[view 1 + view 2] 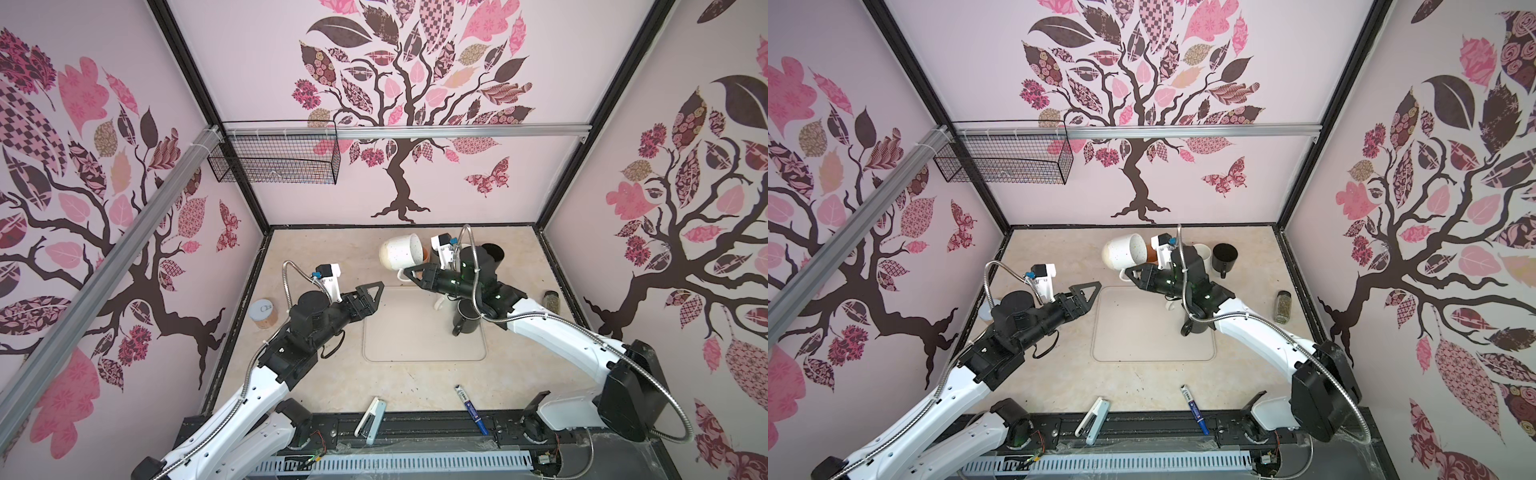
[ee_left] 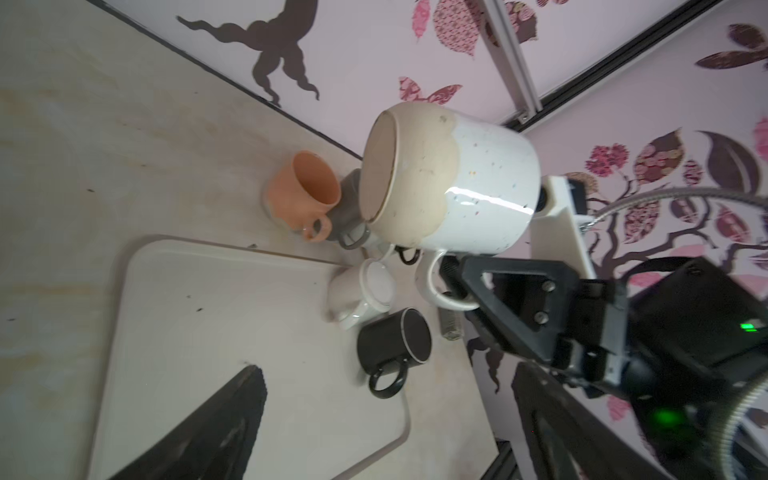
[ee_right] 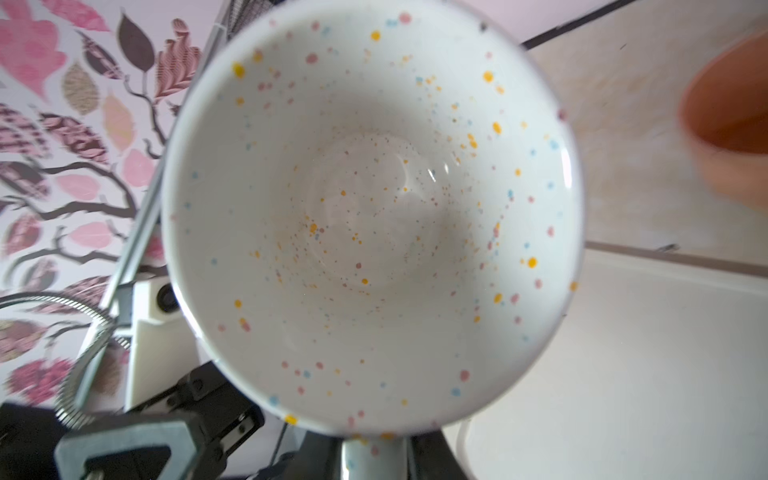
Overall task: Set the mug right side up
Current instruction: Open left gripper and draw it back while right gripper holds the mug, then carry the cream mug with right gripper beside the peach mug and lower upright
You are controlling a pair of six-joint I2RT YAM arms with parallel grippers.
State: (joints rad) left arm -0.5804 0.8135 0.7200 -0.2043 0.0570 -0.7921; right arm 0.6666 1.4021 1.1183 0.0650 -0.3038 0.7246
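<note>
In both top views the speckled white mug point(image 1: 400, 252) point(image 1: 1124, 254) hangs tipped on its side above the tabletop point(image 1: 316, 374), upper centre of the frame, with its base facing left. The right fingers point(image 1: 415, 273) are clamped tight on its handle point(image 2: 423, 282). The left fingers point(image 1: 371, 291), centre left, are spread wide and hold nothing, just beside the beige tray point(image 1: 424, 345).

hidden or unclear
right wrist view: speckled mug point(image 3: 374, 216), handle cut by edge; orange mug point(image 3: 731, 120), blurred, also cut.
</note>
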